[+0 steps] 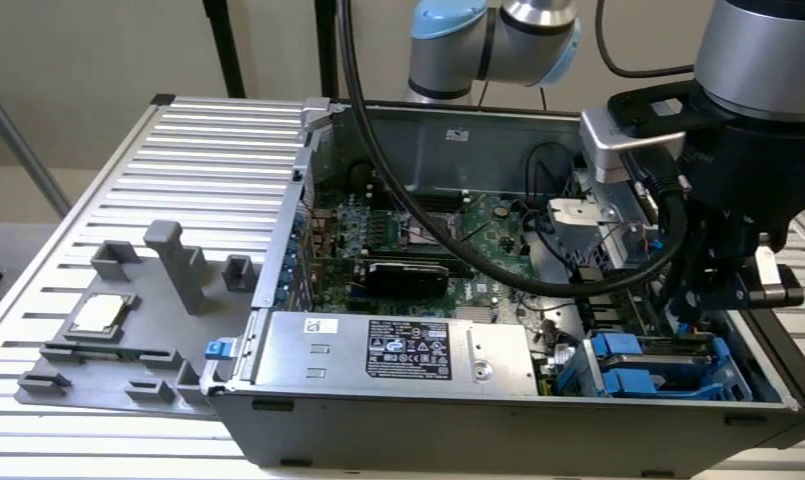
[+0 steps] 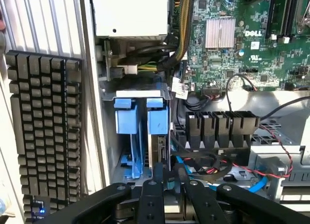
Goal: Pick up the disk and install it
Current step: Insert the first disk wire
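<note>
The disk stands edge-on in the drive bay of the open computer case, its blue carrier tab at the bay's mouth and its grey edge running down the slot. A second blue carrier sits in the slot beside it. My gripper hangs directly over the disk's near end, very close to it. In the exterior view my gripper reaches down into the case above the blue carriers at the exterior view's right.
A silver power supply box with a black label fills the case's front. The green motherboard and black cables lie behind it. A grey fixture holds a small square chip. A black keyboard lies outside the case.
</note>
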You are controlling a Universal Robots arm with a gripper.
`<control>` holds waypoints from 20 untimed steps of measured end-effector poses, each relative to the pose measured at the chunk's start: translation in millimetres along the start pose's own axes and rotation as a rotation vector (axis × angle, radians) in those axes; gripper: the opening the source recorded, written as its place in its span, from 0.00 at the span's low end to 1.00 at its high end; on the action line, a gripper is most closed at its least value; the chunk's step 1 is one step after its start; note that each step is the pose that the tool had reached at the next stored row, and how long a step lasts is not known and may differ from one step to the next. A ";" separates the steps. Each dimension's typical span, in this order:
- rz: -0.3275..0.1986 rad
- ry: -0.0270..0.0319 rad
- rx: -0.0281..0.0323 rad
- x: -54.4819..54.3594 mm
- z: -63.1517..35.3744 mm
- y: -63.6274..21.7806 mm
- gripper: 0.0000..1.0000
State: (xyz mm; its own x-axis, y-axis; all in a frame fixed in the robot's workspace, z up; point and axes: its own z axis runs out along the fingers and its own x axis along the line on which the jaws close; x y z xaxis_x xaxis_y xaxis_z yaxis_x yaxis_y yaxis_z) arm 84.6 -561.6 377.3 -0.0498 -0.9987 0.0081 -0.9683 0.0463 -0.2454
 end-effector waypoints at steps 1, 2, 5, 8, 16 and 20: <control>0.002 0.0005 -0.0002 -0.8 0.2 -0.3 1.00; 0.004 0.0009 -0.0012 -1.4 0.8 -1.0 1.00; 0.009 0.0025 -0.0082 -2.8 3.4 -3.6 1.00; 0.013 0.0044 -0.0177 -3.9 6.3 -6.1 1.00; 0.024 0.0090 -0.0505 -4.7 12.7 -12.8 1.00; 0.028 0.0111 -0.0621 -4.8 15.2 -15.6 1.00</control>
State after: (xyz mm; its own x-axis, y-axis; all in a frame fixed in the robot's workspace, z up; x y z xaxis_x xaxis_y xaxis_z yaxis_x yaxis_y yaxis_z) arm 103.7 -557.9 366.3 -0.0794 -0.9968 0.0129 -0.9798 0.0757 -0.1851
